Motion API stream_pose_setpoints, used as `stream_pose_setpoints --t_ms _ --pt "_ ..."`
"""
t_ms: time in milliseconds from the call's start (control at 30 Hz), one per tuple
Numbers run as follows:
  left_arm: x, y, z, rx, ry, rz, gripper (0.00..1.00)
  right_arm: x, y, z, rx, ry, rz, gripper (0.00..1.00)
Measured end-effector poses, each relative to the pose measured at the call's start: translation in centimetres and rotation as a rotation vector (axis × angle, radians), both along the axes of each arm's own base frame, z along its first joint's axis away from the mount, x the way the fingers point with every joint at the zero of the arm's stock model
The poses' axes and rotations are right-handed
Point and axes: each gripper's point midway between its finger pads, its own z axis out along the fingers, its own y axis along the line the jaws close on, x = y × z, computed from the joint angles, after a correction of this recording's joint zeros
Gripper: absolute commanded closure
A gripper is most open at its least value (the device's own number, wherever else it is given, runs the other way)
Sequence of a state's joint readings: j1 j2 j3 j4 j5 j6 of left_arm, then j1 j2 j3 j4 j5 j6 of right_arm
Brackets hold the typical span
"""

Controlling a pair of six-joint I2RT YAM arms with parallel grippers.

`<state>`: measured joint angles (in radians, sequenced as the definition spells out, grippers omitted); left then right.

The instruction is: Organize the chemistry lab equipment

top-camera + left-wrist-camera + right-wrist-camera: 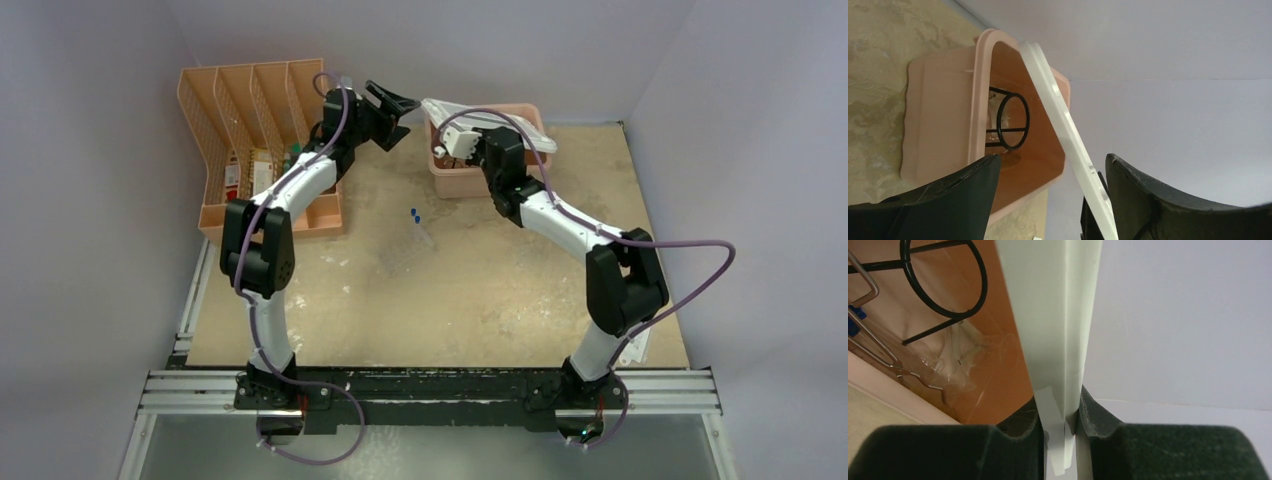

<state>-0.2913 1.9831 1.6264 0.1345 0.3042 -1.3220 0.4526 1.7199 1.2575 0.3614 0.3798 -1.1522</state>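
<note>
One pink rack [255, 130] stands at the upper left of the overhead frame. Just right of it, the left end effector [1053, 162] hangs with its jaws wide apart, holding nothing. Two blue-capped vials [415, 215] lie mid-frame on the tabletop [500, 290]. Right of centre at the top, the bin [979, 90] holds the tripod [1010, 122] and tongs [878, 345]. The right end effector [1060, 432] is clamped on the edge of the lid [1053, 315], which is tilted over the bin's opening.
</note>
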Motion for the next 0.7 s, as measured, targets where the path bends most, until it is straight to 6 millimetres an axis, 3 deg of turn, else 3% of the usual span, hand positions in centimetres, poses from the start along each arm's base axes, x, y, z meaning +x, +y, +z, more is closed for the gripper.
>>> stream_pose_setpoints --t_ms 200,300,533,700 --pt "1.1 -0.9 0.0 0.004 -0.019 -0.014 0.23 -0.2 -0.1 -0.7 -0.024 0.024 -0.013 0.57" --pt "1.4 -1.6 -0.9 0.011 -0.014 -0.024 0.23 -0.4 -0.3 -1.2 -0.021 0.055 -0.022 0.45" --pt "2.1 -2.8 -5.4 0.042 0.048 -0.04 0.24 -2.0 -0.5 -2.3 0.039 0.144 -0.038 0.4" --pt "2.3 -2.7 -6.1 0.062 0.049 -0.03 0.24 -3.8 -0.1 -0.8 0.141 0.166 -0.016 0.38"
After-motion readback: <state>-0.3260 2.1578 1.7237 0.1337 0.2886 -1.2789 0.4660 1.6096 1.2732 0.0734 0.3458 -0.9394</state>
